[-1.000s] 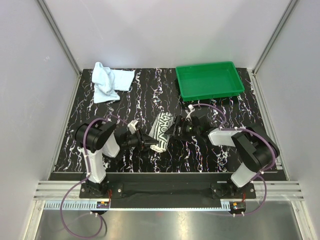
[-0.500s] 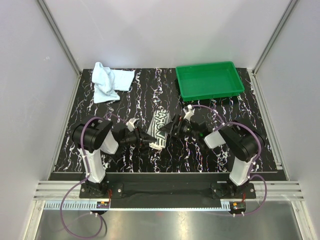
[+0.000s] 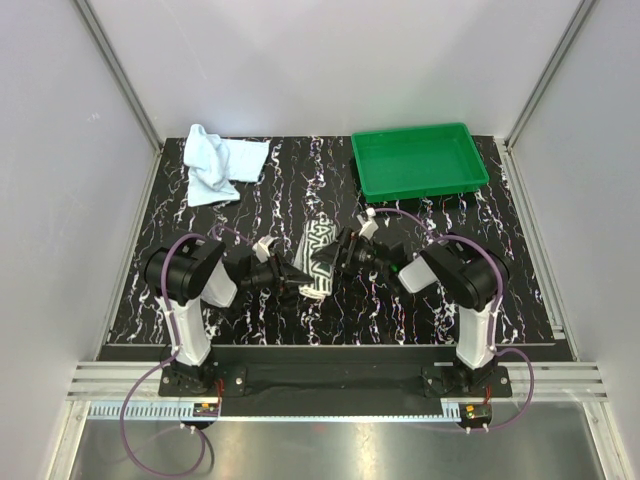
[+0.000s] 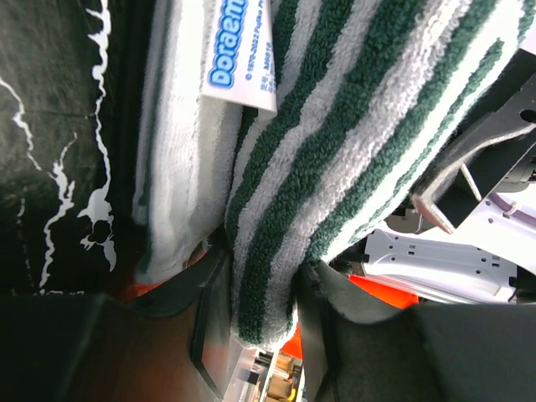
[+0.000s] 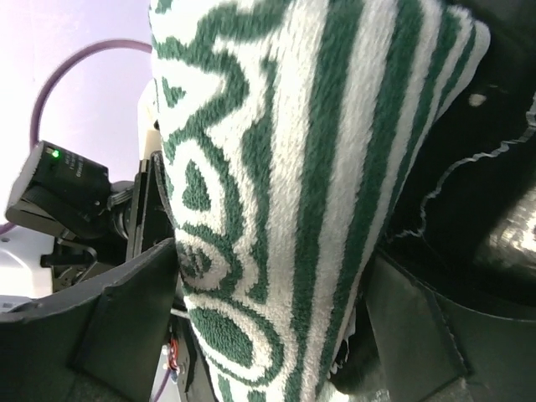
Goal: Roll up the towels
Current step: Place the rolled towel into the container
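Note:
The green-and-white striped towel [image 3: 319, 252] is folded into a narrow bundle in the middle of the table, held between both grippers. My left gripper [image 3: 303, 286] is shut on its near left end; in the left wrist view the striped cloth [image 4: 335, 159] is pinched between the two fingers, beside a white label [image 4: 243, 50]. My right gripper [image 3: 343, 252] is shut on its right side; the towel [image 5: 293, 193] fills the right wrist view between the dark fingers. The pale blue towel [image 3: 218, 164] lies crumpled at the far left.
A green plastic tray [image 3: 418, 160] stands at the far right of the black marbled table [image 3: 290, 190]. White walls enclose the table on the left, back and right. The two arms nearly meet at the centre.
The right gripper has moved left and turned with the towel, and the bundle has grown narrower and more upright. The left gripper has stayed about where it was.

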You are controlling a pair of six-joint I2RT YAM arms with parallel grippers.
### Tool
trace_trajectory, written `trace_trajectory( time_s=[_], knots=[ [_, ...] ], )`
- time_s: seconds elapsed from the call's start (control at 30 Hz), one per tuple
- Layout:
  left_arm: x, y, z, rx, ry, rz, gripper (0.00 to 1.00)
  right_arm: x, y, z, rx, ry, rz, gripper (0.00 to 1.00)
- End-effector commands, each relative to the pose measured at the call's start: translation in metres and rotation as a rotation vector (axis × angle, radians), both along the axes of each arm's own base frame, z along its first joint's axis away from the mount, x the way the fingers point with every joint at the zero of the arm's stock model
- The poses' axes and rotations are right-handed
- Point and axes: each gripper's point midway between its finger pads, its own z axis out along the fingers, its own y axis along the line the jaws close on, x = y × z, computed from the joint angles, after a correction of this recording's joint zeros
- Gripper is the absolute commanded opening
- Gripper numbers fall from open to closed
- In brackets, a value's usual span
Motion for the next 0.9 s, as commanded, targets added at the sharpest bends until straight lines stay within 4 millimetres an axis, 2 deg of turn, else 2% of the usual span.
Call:
trace_trajectory(
  time_s=[0.0,0.07,0.1,0.17,0.2,0.23,0.3,0.4,0.43,0.47,0.5,0.53,0.57,0.6,0.63,0.67,0.7,0.77,0.8,0.83,0.87],
  knots=[
    [0.003,0.002,-0.01,0.026,0.007,0.006,0.37,-0.001,0.02,0.006,0.001,-0.05,0.043,0.9],
    [0.003,0.002,-0.009,0.025,0.004,0.006,0.37,-0.004,0.026,0.003,-0.015,-0.044,0.054,0.82],
    [0.004,0.002,-0.009,0.024,-0.002,0.006,0.38,-0.005,0.027,0.002,-0.018,-0.042,0.056,0.62],
    [0.004,0.002,-0.007,0.027,-0.011,0.008,0.41,-0.004,0.028,0.003,-0.017,-0.04,0.055,0.45],
    [0.004,0.002,-0.007,0.027,-0.014,0.009,0.46,-0.004,0.028,0.005,-0.017,-0.04,0.053,0.32],
    [0.005,0.002,-0.003,0.026,-0.028,0.009,0.53,-0.002,0.03,0.008,-0.015,-0.045,0.054,0.28],
    [0.005,0.003,-0.003,0.041,-0.03,0.01,0.59,-0.001,0.03,0.011,-0.031,-0.046,0.056,0.17],
    [0.005,0.004,0.006,0.046,-0.059,0.01,0.68,0.005,0.032,0.022,-0.059,-0.058,0.059,0.14],
    [0.004,0.004,0.009,0.046,-0.063,0.011,0.71,0.011,0.035,0.032,-0.06,-0.076,0.059,0.13],
    [0.004,0.005,0.02,0.038,-0.095,0.013,0.75,0.011,0.032,0.035,-0.097,-0.075,0.063,0.13],
    [0.002,0.005,0.022,0.043,-0.087,0.013,0.78,0.017,0.029,0.04,-0.112,-0.081,0.054,0.13],
    [0.001,0.006,0.026,0.048,-0.091,0.012,0.8,0.026,0.03,0.056,-0.11,-0.106,0.046,0.13],
    [0.003,0.006,0.043,0.044,-0.158,0.012,0.91,0.033,0.019,0.062,-0.132,-0.104,0.038,0.13],
    [-0.002,0.009,0.04,0.071,-0.125,0.007,0.97,0.04,0.014,0.071,-0.138,-0.112,0.031,0.13],
    [-0.002,0.01,0.047,0.09,-0.173,-0.004,0.99,0.052,0.011,0.09,-0.133,-0.144,0.021,0.13],
    [0.0,0.011,0.065,0.098,-0.236,0.004,0.99,0.055,0.001,0.093,-0.174,-0.136,0.022,0.12],
    [-0.003,0.014,0.067,0.137,-0.204,-0.002,0.99,0.074,-0.007,0.119,-0.175,-0.18,-0.005,0.12],
    [0.001,0.021,0.079,0.214,-0.298,-0.001,0.99,0.085,-0.025,0.129,-0.235,-0.183,-0.017,0.12],
    [-0.002,0.025,0.101,0.244,-0.326,0.001,0.99,0.1,-0.029,0.157,-0.228,-0.23,-0.035,0.12],
    [0.001,0.032,0.104,0.312,-0.389,0.01,0.99,0.113,-0.047,0.161,-0.24,-0.217,-0.056,0.12],
    [-0.007,0.039,0.105,0.363,-0.36,0.001,0.99,0.122,-0.054,0.168,-0.24,-0.225,-0.063,0.12]
  ],
)
